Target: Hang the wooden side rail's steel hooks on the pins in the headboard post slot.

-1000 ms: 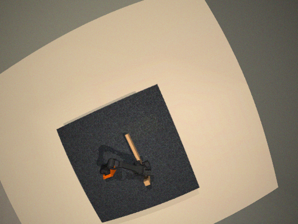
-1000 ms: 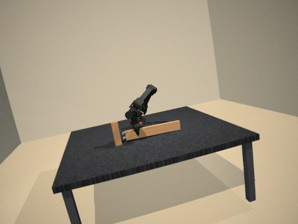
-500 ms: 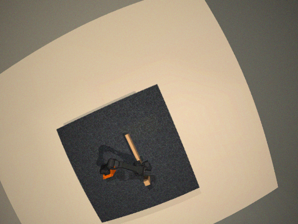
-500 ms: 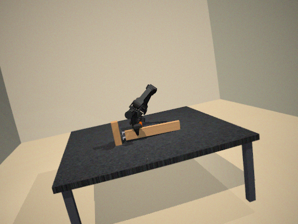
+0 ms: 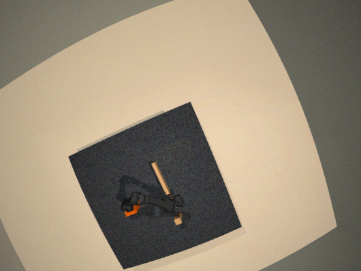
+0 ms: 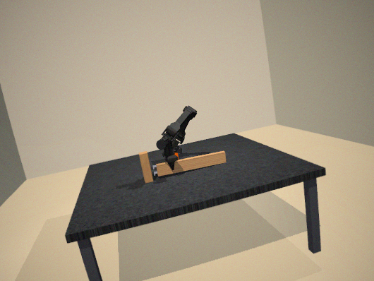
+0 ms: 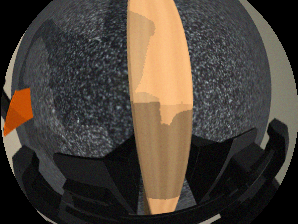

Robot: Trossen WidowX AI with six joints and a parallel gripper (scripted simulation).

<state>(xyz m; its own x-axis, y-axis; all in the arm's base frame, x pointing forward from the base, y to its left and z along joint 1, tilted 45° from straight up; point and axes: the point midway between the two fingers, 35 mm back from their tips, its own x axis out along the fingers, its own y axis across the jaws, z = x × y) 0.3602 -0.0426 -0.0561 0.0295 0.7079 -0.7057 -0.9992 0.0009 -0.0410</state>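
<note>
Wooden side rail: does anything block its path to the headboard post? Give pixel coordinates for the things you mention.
Nothing visible does. The gripper [image 6: 172, 165] is shut on the wooden side rail [image 5: 159, 175] [image 6: 202, 162] [image 7: 162, 65], whose steel hooks [image 6: 155, 173] face the headboard post [image 5: 178, 221] [image 6: 146, 167]; the slot's inside cannot be seen.

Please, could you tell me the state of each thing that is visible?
Long pale wooden rail: gripped, not hung.
Two steel hooks: outside the slot.
Upright wooden post: standing.
Black gripper fingers: shut on the rail.
Dark rectangular table: supporting the post.
</note>
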